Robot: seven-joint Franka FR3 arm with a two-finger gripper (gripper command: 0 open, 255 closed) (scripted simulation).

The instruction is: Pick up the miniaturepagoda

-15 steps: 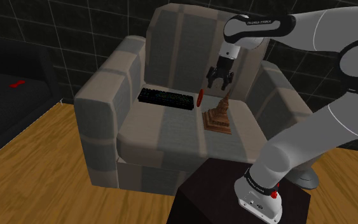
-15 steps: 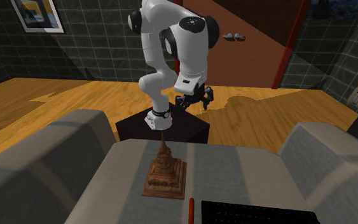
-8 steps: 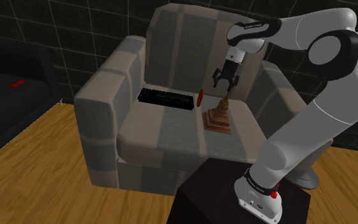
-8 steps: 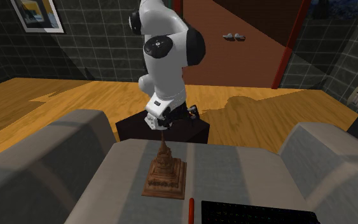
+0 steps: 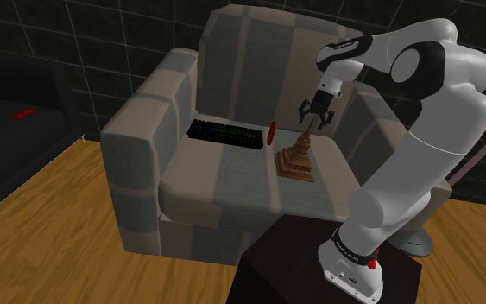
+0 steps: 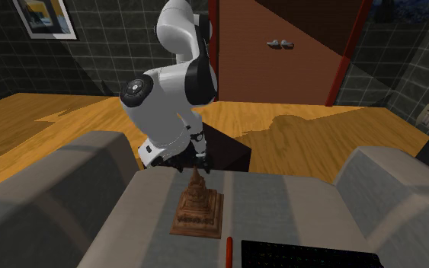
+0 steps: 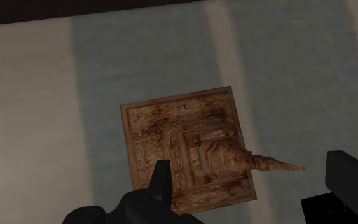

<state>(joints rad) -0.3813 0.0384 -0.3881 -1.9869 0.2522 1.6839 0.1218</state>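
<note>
Going left to right in the shoulder view: there's a dark sofa (image 5: 8,129) off by the left edge, then the big grey-and-beige armchair (image 5: 137,147) that everything sits on. A black keyboard (image 5: 224,134) lies along the back edge of the seat, and a small red stick-like thing (image 5: 270,132) is just beside its right end. The miniature pagoda (image 5: 298,155) stands upright a little right of the seat's middle, with a clear gap to the right armrest, and about halfway between the front and back edges. It's brown, with a square stepped base and a pointy spire. The jaws hang right above the spire tip, spread apart and not touching it. In the wrist view the spire sits between the two black fingers (image 7: 352,178). The white arm (image 5: 439,129) arcs over from the dark stand (image 5: 301,259) at the lower right.
</note>
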